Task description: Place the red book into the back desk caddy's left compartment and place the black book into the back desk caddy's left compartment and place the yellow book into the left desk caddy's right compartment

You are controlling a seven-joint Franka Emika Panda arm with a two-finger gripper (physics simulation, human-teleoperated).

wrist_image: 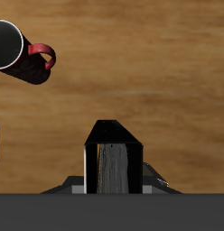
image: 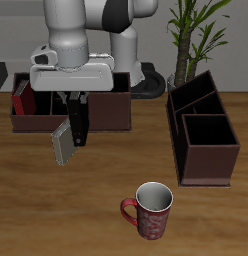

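Note:
My gripper (image: 76,100) is shut on the slim black book (image: 80,128), which hangs upright above the table just in front of the back desk caddy (image: 106,112). In the wrist view the black book (wrist_image: 114,153) shows end-on between my fingers, black covers around greyish page edges. The red book (image: 21,100) stands inside the back desk caddy, in its end compartment far from the left desk caddy. The grey-olive yellow book (image: 61,146) is tilted on the table beside the black book. The left desk caddy (image: 186,140) stands apart, end-on and empty.
A red-and-white patterned mug (image: 148,210) stands near the table's front edge; it also shows in the wrist view (wrist_image: 19,54). A potted plant (image: 191,40) stands behind the left desk caddy. The robot's base is behind the back caddy.

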